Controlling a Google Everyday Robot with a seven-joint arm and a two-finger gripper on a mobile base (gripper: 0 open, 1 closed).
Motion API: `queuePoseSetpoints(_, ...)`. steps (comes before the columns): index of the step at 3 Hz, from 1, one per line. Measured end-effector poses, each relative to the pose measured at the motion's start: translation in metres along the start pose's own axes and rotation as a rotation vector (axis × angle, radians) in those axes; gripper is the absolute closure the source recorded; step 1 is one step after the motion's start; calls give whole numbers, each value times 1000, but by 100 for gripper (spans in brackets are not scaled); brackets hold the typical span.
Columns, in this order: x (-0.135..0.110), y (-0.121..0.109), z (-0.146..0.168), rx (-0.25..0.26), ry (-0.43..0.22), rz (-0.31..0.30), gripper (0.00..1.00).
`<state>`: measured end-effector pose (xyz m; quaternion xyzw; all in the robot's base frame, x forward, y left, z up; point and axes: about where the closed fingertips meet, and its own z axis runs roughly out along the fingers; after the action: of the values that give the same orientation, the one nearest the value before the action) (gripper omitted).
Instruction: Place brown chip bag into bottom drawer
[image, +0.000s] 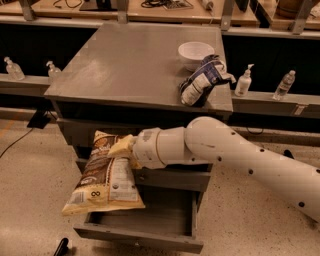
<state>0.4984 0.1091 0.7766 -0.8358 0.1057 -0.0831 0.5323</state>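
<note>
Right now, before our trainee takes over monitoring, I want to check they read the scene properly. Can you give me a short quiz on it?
1. True or false: the brown chip bag already lies inside the bottom drawer.
2. What holds the brown chip bag up? A) the gripper, in front of the cabinet above the open drawer; B) the blue and white bag; C) the cabinet top.
3. Fill in: on the cabinet top, the blue and white bag lies next to a white ____.
Key: 1 false; 2 A; 3 bowl.
</note>
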Motion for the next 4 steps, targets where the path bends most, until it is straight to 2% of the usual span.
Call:
queuePoseSetpoints(1, -4, 59, 12, 42, 15, 67, 100)
queuePoseSetpoints(2, -25, 137, 26, 85, 21, 148, 100)
queuePoseSetpoints(3, -39, 184, 34, 98, 14, 214, 100)
queuePoseSetpoints(4, -42, 190, 37, 106, 7, 231, 100)
